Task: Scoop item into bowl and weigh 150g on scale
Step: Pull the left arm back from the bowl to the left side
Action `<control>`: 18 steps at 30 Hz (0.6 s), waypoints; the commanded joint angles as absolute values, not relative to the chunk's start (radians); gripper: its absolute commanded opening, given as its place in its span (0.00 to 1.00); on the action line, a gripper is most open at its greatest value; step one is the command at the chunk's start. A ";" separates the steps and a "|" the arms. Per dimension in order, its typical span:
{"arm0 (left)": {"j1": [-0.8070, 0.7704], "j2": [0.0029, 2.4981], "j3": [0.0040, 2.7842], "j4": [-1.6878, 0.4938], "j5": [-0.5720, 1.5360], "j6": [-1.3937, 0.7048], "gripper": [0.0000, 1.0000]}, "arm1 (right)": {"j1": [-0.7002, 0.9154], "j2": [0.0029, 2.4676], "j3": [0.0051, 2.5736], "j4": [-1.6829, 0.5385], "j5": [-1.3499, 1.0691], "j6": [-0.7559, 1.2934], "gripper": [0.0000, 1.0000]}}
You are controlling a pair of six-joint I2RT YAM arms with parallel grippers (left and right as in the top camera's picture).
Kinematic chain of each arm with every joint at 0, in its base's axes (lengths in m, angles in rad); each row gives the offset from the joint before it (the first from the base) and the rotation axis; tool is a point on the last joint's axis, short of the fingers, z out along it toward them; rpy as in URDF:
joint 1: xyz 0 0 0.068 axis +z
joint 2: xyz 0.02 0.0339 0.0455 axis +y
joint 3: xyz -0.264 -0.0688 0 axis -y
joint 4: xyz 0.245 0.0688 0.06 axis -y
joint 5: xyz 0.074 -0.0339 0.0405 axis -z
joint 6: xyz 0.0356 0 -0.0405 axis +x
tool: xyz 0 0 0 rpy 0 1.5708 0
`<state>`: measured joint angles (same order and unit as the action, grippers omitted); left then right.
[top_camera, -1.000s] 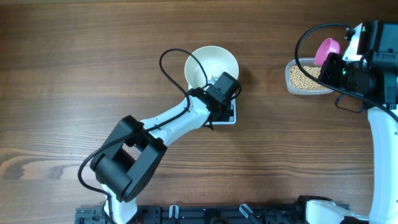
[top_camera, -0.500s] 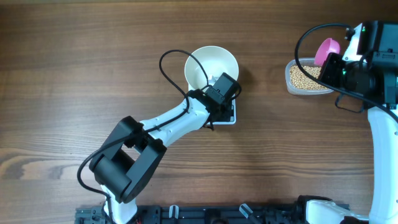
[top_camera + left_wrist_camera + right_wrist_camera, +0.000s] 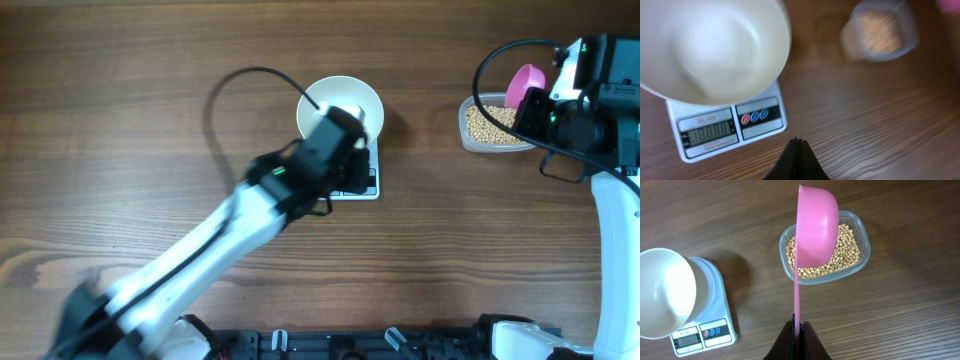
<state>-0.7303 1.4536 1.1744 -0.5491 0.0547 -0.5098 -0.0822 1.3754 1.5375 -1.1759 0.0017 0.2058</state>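
Two arms at a wooden table (image 3: 150,80).

Scale (image 3: 760,127): white, flat on the table. A grey display (image 3: 706,132) sits on the front edge with three small coloured buttons (image 3: 754,117) beside it. The digits are too soft to read.

Bowl (image 3: 710,45): white and round, sitting on the scale and overhanging its platform. The inside shows plain white in both wrist views.

Left gripper (image 3: 797,146): fingers pressed together into a single dark point with nothing between them. It is above the front part of the scale. In the overhead view the left arm is smeared with blur and covers part of the scale and the bowl's near rim.

Right gripper (image 3: 799,329): clamped on the thin handle end of the pink scoop (image 3: 816,227). The handle runs straight away from the fingers. The cup hangs above the left part of the clear tub (image 3: 866,247), its rounded back toward the wrist camera. Whether the cup carries anything cannot be told from this side.

Beans (image 3: 845,247): tan, small and round, lying in the tub and covering its floor. The tub stands on the table well to the right of the scale and bowl, apart from both.
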 commanded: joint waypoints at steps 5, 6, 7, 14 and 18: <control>-0.461 1.115 1.178 -0.735 -0.212 -0.574 0.04 | -0.096 1.371 1.544 -1.183 -0.035 0.101 0.04; -0.410 1.087 1.178 -0.764 -0.247 -0.579 0.04 | -0.101 1.371 1.544 -1.182 -0.051 0.078 0.04; -0.356 1.063 1.178 -0.792 -0.277 -0.581 0.05 | -0.105 1.371 1.544 -1.180 -0.070 0.051 0.04; -0.006 1.012 1.178 -0.896 -0.388 -0.580 0.18 | -0.113 1.371 1.544 -1.145 -0.169 -0.171 0.04; 0.153 1.050 1.178 -0.896 -0.403 -0.580 0.85 | -0.113 1.371 1.544 -1.142 -0.165 -0.287 0.04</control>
<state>0.0288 1.0161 1.1774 -0.8940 -0.3374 -0.5697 -0.1104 1.3754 1.5375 -1.1492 -0.1329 -0.1257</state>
